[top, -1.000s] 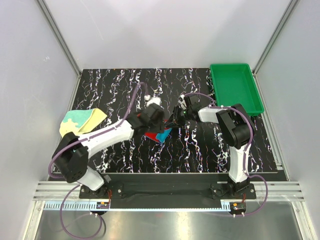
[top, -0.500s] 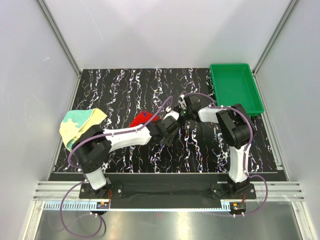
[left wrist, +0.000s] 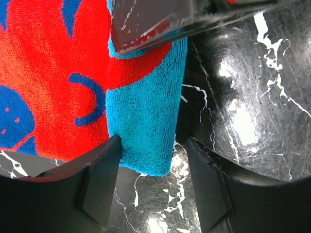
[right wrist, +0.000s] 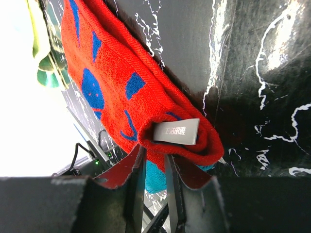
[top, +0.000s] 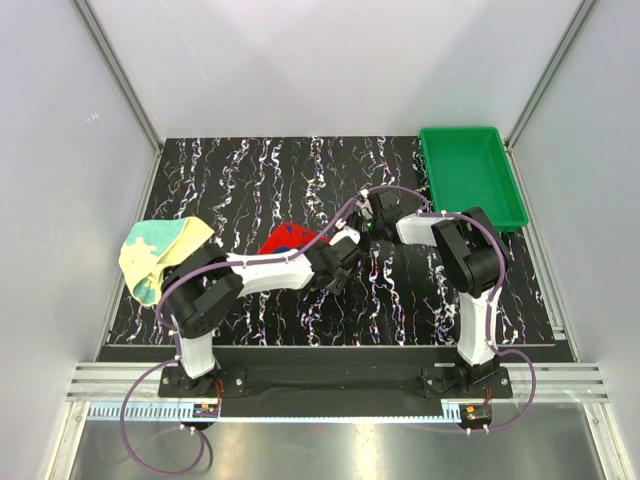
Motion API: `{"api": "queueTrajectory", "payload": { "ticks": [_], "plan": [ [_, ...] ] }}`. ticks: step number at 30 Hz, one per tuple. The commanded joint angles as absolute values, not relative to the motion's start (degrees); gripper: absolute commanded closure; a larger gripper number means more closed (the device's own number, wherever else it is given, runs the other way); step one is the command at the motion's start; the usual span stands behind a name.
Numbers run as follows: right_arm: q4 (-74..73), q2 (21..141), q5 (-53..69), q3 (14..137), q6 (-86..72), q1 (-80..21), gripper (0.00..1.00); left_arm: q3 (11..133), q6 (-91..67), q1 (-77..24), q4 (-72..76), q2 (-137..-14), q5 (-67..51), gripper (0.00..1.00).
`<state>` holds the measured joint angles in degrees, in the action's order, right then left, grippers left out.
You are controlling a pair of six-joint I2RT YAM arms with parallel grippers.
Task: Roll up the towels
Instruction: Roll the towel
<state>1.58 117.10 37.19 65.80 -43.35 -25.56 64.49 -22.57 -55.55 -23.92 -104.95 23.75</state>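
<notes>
- Where the bench [top: 250,180] reaches its left edge, the pale yellow towel [top: 160,250] is seen lying bunched, with teal-green patches showing, well apart from both claws.
- Near the middle of the bench, the red towel [top: 287,238] with its blue blotches is found folded over on itself. In the top view it is partly hidden by the left forearm.
- The left claw [left wrist: 153,170] is held open low over the bench. Its jaws are spread to either side of the towel's teal corner, and nothing is gripped by it.
- Just to the right, the right claw [right wrist: 154,179] is closed narrowly on the folded edge of the red towel. A grey label [right wrist: 176,132] is seen on the fold just beside its tips.
- At the far right corner of the bench, the green tray [top: 470,175] is set, well apart from both towels.
</notes>
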Motion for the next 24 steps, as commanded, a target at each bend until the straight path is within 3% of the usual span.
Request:
{"api": "queueTrajectory", "payload": {
  "ticks": [1,5,9,15,24],
  "plan": [
    [0.62,118.74,35.77,66.09,-41.66,-25.93,0.72,66.09,-23.64,-55.55,-26.19,-107.40,27.16,0.40],
    [0.35,118.39,35.77,66.09,-41.49,-25.93,0.72,66.36,-24.26,-55.55,-27.86,-109.07,27.33,0.52],
    [-1.82,117.69,35.42,66.09,-40.61,-25.84,0.72,65.31,-25.31,-55.55,-28.21,-108.37,28.56,0.72],
    [-5.96,116.54,35.07,66.62,-38.15,-23.21,0.67,64.51,-23.56,-55.55,-26.98,-108.11,24.80,0.84],
    [-21.61,112.77,26.03,77.16,-31.65,-20.65,0.39,63.02,-24.87,-55.63,-27.51,-103.98,15.84,0.89]
  ]
}}
